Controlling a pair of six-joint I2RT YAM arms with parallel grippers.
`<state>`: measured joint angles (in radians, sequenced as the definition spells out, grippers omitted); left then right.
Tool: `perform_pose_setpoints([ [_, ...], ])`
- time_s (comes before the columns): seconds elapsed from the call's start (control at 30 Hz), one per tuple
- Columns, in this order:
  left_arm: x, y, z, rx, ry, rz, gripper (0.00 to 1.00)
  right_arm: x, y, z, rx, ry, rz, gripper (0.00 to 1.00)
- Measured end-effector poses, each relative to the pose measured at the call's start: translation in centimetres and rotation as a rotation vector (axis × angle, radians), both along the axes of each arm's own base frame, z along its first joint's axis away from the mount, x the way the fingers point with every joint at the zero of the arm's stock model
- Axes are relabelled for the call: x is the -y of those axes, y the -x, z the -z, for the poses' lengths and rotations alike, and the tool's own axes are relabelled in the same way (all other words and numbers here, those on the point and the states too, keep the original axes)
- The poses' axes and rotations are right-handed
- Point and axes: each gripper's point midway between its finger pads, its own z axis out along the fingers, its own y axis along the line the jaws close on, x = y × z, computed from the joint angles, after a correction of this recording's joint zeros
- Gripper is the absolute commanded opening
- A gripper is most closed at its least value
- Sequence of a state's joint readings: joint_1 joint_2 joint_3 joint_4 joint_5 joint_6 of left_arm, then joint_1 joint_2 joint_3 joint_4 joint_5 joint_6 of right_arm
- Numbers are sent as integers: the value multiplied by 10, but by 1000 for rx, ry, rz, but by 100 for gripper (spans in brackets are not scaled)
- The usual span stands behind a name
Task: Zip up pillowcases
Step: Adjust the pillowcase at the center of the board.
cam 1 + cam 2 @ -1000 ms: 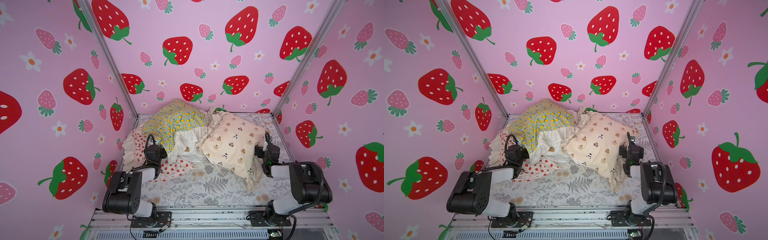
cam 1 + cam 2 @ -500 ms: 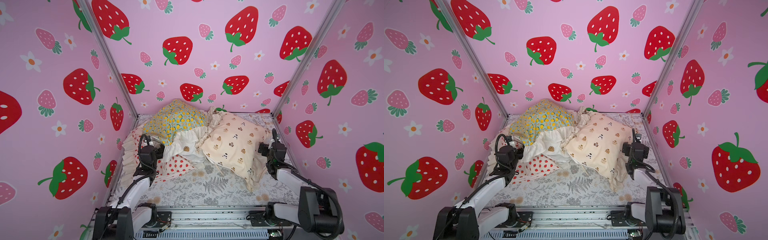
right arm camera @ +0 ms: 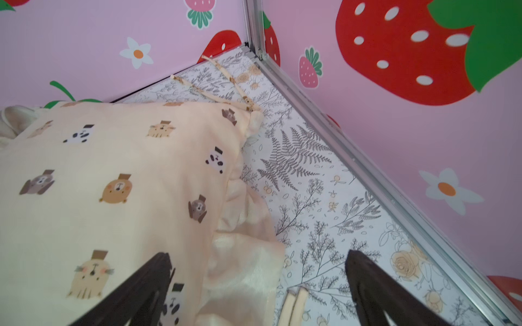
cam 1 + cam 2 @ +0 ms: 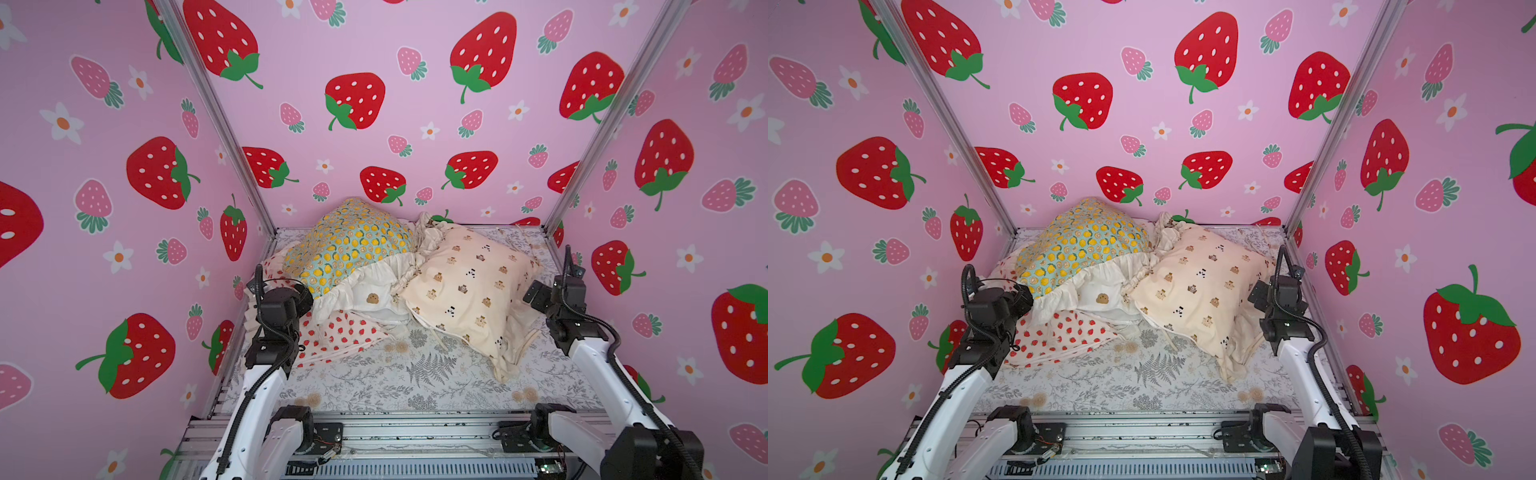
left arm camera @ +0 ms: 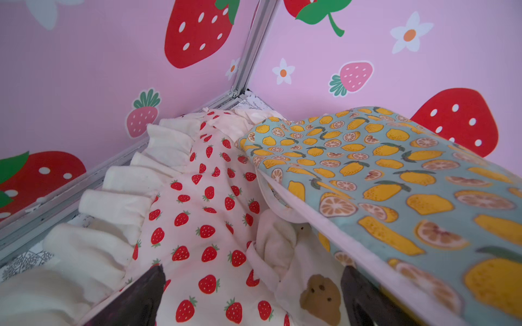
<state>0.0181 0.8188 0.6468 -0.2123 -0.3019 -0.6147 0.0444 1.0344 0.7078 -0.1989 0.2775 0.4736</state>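
**Desk:** Looking in now, what's in the booth?

**Me:** The pink strawberry-walled booth (image 4: pixel 374 141) holds the grey fern-print sheet (image 4: pixel 415 374), and all four pillowcases are heaped towards the back of it. Only two look plump. The lemon pillowcase (image 4: pixel 353 245) sits highest, back left. Its cream ruffle hangs over the white bear-head pillowcase (image 4: pixel 372 297). Underneath both, the strawberry pillowcase (image 4: pixel 340 328) spreads out towards the left wall.

**Desk:** And the fourth?

**Me:** The cream small-bear pillowcase (image 4: pixel 469 286) leans on the pile from the right, tilted, with its near corner down on the sheet.

**Desk:** Where's your left hand?

**Me:** My left gripper (image 5: pixel 252 268) has its jaws spread wide with nothing between them. It hangs just over the strawberry pillowcase, and one brown bear head is right beside one finger (image 5: pixel 364 299). The lemon pillowcase's edge overhangs that same side, close by. I can't tell whether it touches the finger.

**Desk:** Right hand?

**Me:** My right gripper (image 3: pixel 258 254) is also wide apart and holding nothing. One finger (image 3: pixel 141 288) is over the small-bear pillowcase's edge, and the other is over bare sheet. The case's cream ruffle (image 3: pixel 243 254) lies between them. Two thin ties (image 3: pixel 226 93) trail from its far corner across the sheet.

**Desk:** Zips?

**Me:** Can't make any out from here.
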Motion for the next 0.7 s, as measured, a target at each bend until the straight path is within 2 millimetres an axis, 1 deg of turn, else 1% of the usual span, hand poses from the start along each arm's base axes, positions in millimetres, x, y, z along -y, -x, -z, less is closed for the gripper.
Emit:
perform_pose_setpoints([
  [0.07, -2, 9, 1, -29, 19, -23, 99, -7, 2, 0, -25, -36, -28, 100],
  [0.17, -10, 27, -8, -43, 38, -97, 99, -23, 2, -5, -43, -104, -86, 100],
  [0.27, -14, 43, -14, -32, 49, -128, 99, -42, 0, -13, -59, -151, -147, 100],
  [0.37, -18, 61, -7, -72, 51, -168, 100, -67, -2, -18, -89, -178, -221, 100],
  [0.43, -18, 70, -1, -107, 48, -173, 100, -88, -1, -20, -111, -197, -280, 100],
  [0.5, -15, 73, 0, -122, 51, -152, 100, -107, 3, -16, -141, -206, -332, 100],
  [0.57, -9, 71, -5, -120, 61, -110, 100, -125, 10, -10, -181, -212, -378, 100],
  [0.67, 9, 61, -18, -101, 90, -3, 99, -147, 27, 2, -256, -218, -435, 100],
  [0.7, 18, 57, -22, -99, 99, 43, 99, -152, 33, 5, -278, -219, -448, 100],
])
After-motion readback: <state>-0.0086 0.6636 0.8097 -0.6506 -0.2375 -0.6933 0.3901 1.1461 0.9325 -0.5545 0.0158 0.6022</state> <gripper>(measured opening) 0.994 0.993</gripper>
